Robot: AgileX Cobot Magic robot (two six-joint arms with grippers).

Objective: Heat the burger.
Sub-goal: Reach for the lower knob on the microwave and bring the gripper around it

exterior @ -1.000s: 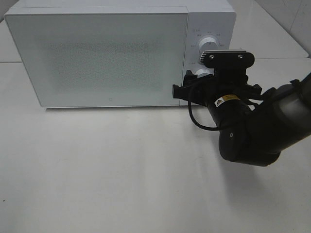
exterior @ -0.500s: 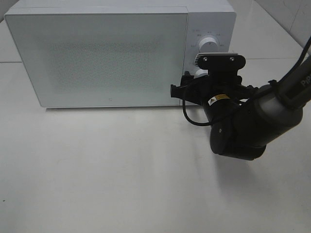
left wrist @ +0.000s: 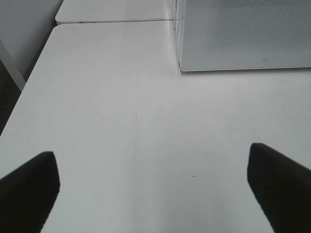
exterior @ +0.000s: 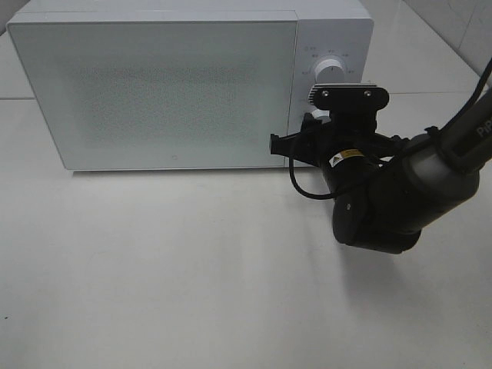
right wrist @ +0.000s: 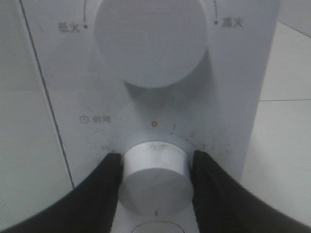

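Right end effector (right wrist: 156, 166): closed on the timer dial (right wrist: 154, 178), the lower of 2 dials on the microwave (exterior: 169, 84) control panel. 1 dark pad presses each flank of the dial.
Left end effector (left wrist: 153, 179): spread wide and holding nothing, over bare surface (exterior: 192, 269) to the left of the microwave.
Burger: not visible in any view. The door (exterior: 154, 88) is closed and opaque. Probably inside, but this cannot be confirmed.

Risks, as judged:
- The pads sit on smooth white plastic. A light pinch could slip as the wrist turns, so the dial would stay at the 0 mark.
- Turning off the dial's axis could lever the pads off, or drag the oven sideways on the surface.
- Over-rotation would set too long a time, since the scale marks are crowded.

View differences:
- Only the right wrist view shows pad contact and the scale numerals.
- The high view hides the lower dial behind the arm, but shows the whole oven and the closed door.
- The left wrist view adds only the oven's near left corner.
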